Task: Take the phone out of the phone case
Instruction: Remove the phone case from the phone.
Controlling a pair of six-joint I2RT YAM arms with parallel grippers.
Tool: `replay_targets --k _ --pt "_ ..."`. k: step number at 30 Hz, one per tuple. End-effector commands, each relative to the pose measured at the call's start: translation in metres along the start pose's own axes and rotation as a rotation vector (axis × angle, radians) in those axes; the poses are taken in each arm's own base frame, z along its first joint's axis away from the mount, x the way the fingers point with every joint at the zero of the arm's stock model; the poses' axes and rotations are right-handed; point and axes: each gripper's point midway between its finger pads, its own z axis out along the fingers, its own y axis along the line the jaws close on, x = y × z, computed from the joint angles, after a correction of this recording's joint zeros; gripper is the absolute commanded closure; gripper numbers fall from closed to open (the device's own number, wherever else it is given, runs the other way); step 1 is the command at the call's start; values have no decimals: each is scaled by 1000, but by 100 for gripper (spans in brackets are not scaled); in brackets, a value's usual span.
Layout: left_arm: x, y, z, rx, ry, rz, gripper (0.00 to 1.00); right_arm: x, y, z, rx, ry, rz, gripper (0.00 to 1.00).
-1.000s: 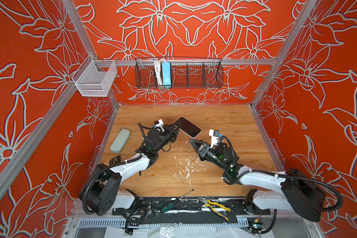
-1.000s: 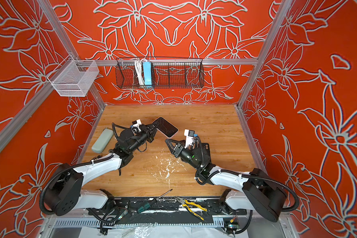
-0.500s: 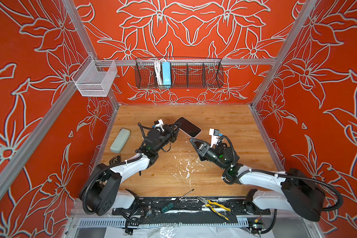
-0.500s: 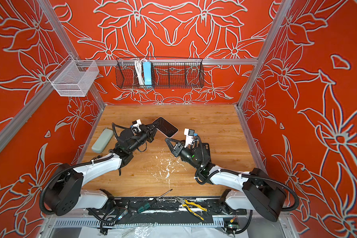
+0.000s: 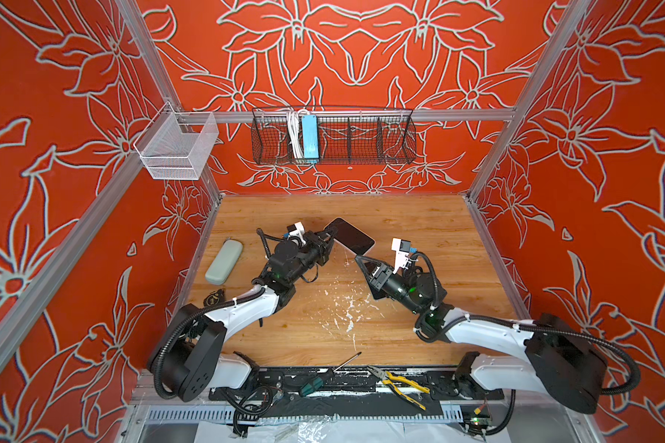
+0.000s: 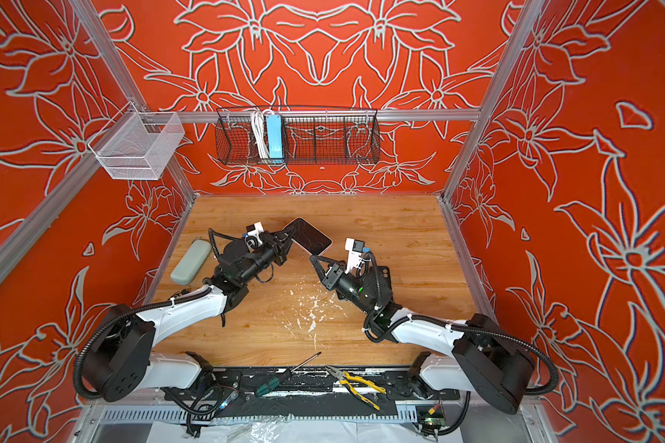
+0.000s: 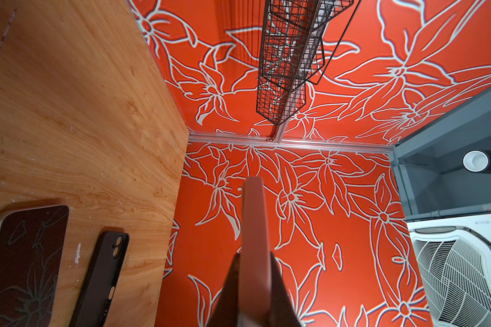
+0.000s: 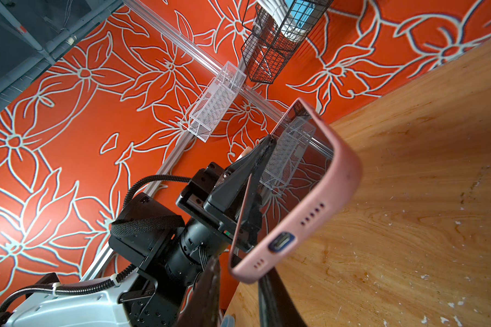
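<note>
Worktop (image 5: 400,222) first: pale wood flecked with white chips, both my arms reaching in over it. Up on the back wall, the black wire basket (image 5: 361,138). Now the phone (image 5: 354,236): it's off the wood, held between my two arms, and in both top views its long axis slants from the far side by my left arm to the near side by my right. The glass faces up and mirrors the flowered walls. The pink phone case (image 8: 323,198) is on it, wrapping edge and corners. My left claw (image 5: 330,237) is clamped on it, one finger (image 8: 247,170) lying on the glass. The charging port (image 8: 281,242) end points at my right claw (image 5: 357,259), whose tips stand either side of the case's bottom corner; I cannot tell whether they pinch it. My left wrist view shows a second handset (image 7: 26,254) flat on the wood, screen up, and a black case (image 7: 102,271) just beside it. Writing: the small mark on the ceiling unit (image 7: 459,269) is too tiny to read
</note>
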Motion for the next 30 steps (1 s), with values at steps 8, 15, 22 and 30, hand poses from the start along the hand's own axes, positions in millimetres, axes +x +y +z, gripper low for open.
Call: replay_targets --k 8,15,22,30 --pt "2 -38 1 119 13 19 100 -12 11 5 -20 -25 -3 83" --pt "3 -39 2 119 19 13 100 -9 12 6 -8 -1 -45 87" --pt "4 -39 2 119 20 5 100 -3 16 8 28 71 -181 88" --pt "5 -41 4 122 21 -2 100 9 16 8 51 136 -316 88"
